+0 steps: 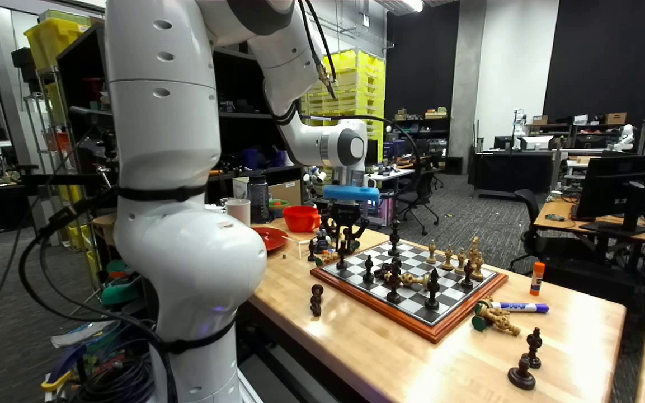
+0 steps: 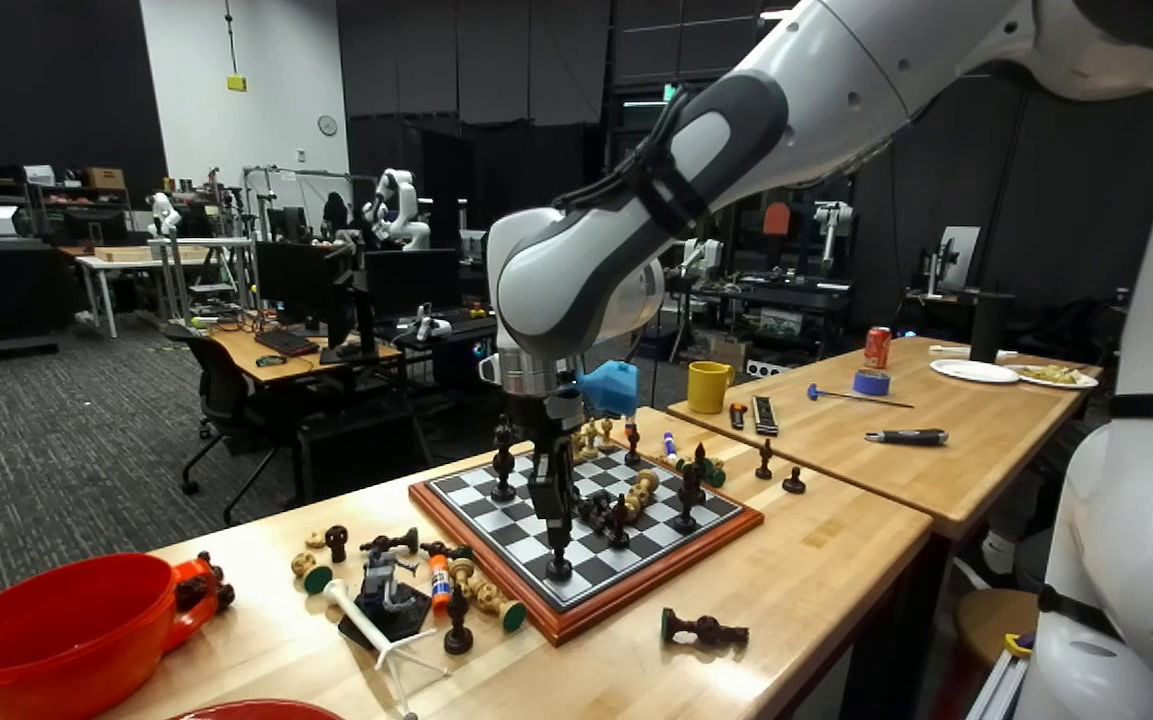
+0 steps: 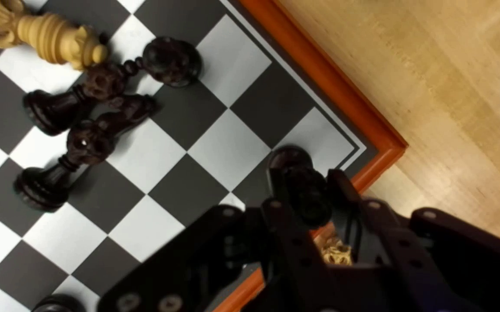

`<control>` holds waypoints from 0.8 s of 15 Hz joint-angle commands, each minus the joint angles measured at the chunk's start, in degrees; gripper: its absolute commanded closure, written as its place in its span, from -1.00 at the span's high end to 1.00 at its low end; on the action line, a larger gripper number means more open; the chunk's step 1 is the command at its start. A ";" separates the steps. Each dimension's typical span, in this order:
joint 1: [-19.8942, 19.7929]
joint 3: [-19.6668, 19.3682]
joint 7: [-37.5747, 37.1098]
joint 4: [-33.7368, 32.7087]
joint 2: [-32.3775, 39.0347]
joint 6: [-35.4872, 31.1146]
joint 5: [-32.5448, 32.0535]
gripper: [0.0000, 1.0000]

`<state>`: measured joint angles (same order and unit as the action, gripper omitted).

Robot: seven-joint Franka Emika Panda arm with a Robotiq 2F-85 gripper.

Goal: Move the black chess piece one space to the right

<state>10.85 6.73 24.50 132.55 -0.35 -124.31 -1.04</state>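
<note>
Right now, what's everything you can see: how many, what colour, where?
Table: one, pale wood, foreground
Chessboard: one, black and white, on table
Dark chess pieces: many, dark brown, on and beside chessboard
Light chess pieces: several, tan, on and beside chessboard
Bowl: one, red, on table
Red plate: one, red, near bowl
Glue sticks: two, orange, beside chessboard
Marker: one, white and purple, beside chessboard
Mug: one, yellow, side table
Can: one, red, side table
White plates: two, white, side table
Other small things: uncounted, mixed colours, both tables
Chairs: at least two, black, background
Robot arm: one, white, over table
Gripper: one, black, around a dark piece
</note>
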 commanded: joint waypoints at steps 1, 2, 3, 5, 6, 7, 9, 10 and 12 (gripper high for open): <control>-0.51 0.98 0.45 2.45 -2.61 0.99 -0.03 -0.86; -0.49 1.01 0.50 2.56 -2.67 1.17 0.01 -0.86; -0.47 1.04 0.48 2.71 -2.77 1.26 -0.09 -0.86; -0.43 1.12 0.65 2.70 -2.69 1.32 0.07 -0.86; -0.39 1.18 0.63 2.68 -2.68 1.48 0.05 -0.86; -0.37 1.22 0.74 2.58 -2.47 1.55 0.11 -0.86; -0.33 1.30 0.93 2.55 -2.43 1.57 0.26 -0.86; -0.32 1.33 0.97 2.58 -2.51 1.61 0.36 -0.86; -0.32 1.36 1.16 2.62 -2.60 1.72 0.45 -0.86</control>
<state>10.87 7.34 24.57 133.69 -1.36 -123.24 -1.04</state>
